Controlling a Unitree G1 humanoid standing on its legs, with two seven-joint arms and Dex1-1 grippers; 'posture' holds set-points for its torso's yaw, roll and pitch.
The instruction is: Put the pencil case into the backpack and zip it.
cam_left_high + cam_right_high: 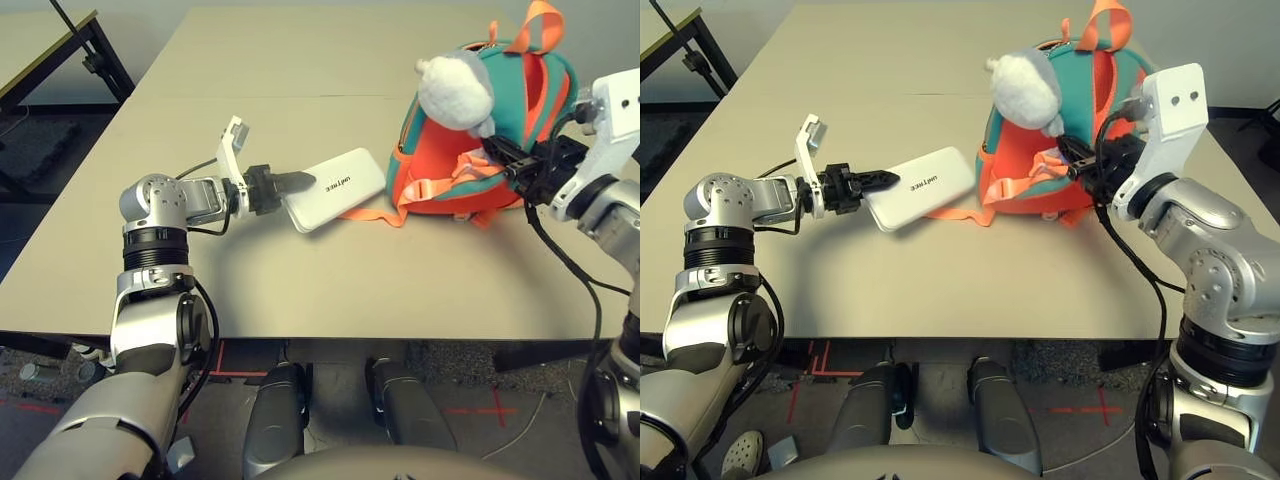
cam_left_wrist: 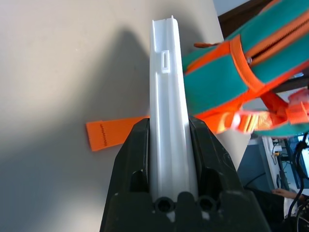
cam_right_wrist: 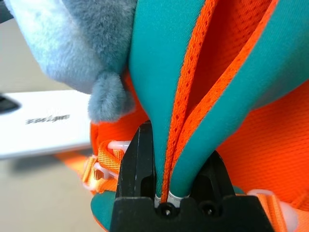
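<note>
Pencil case (image 1: pixel 338 186) pinched at near end by left gripper (image 1: pixel 296 182), frame centre. Backpack (image 1: pixel 1040 175) shoulder straps clamped by right gripper (image 3: pixel 175 186), upper right.

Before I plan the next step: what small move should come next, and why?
Probably carry the pencil case toward the backpack opening. The left tool already grips the case's end, and the right tool pinches the bag's teal shoulder straps.

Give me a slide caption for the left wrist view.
Left gripper clamps the white pencil case edge-on, beside the orange-and-teal backpack.
</note>
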